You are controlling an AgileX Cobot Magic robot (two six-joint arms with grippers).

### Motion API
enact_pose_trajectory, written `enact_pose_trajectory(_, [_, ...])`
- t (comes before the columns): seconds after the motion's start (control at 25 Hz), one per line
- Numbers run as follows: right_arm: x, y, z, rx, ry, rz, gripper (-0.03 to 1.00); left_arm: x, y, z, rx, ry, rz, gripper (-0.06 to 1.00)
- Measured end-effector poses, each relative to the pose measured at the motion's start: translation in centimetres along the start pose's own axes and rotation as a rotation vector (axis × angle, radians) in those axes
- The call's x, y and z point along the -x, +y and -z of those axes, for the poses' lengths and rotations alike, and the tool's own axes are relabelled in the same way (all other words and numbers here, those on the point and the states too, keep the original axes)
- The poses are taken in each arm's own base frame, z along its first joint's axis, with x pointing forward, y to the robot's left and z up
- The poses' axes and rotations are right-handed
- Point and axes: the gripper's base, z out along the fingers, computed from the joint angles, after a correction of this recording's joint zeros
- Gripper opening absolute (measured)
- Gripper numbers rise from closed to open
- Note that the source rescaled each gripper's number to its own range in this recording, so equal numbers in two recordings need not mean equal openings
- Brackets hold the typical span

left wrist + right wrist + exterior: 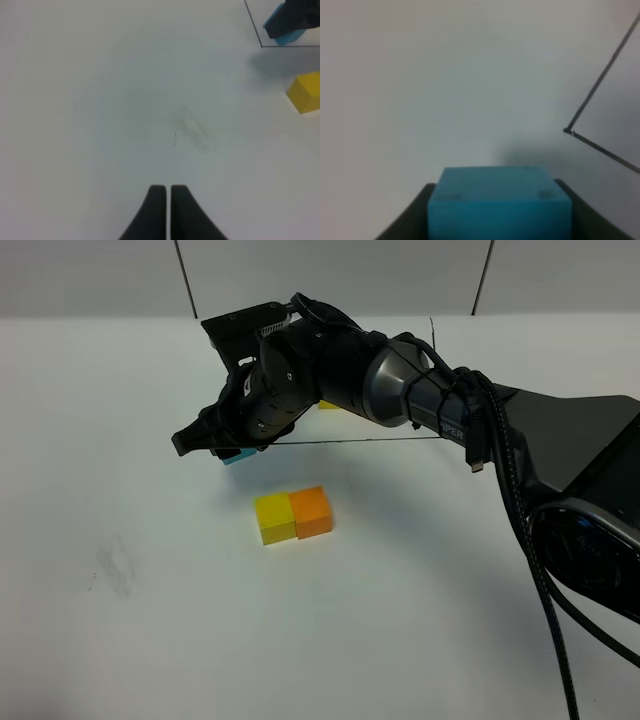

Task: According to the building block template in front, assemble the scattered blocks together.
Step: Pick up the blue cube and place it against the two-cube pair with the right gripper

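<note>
Right gripper (228, 448): clamped on blue cube (499, 204), near counter (420, 620) middle.
Left gripper (166, 192): clenched, empty.
Yellow cube (274, 518): touching orange cube (311, 511), mid-counter.

pale lettering on the right arm (440, 405) ends in "per"; the rest is unreadable.

Template (329, 404) mostly hidden, perhaps behind arm (400, 385)

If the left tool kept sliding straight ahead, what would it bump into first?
Probably nothing. The shut left tool points across bare white table. The small yellow cube and the held light blue cube sit off to one side, though depth is unclear.
</note>
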Motion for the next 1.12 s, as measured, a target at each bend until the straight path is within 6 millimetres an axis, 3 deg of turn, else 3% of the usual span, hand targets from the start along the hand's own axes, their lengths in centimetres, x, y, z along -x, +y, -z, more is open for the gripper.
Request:
enact_pose_trajectory(0.52, [-1.0,-1.5,0.2,-0.180,0.088,-0.269,0.46,0.0,0.0,0.0,0.000,0.000,0.000,0.00])
enact_pose_trajectory(1.12, [-1.6,0.1,-0.5,-0.191,0.073,-0.265,0.46,0.0,0.0,0.0,0.000,0.000,0.000,0.00])
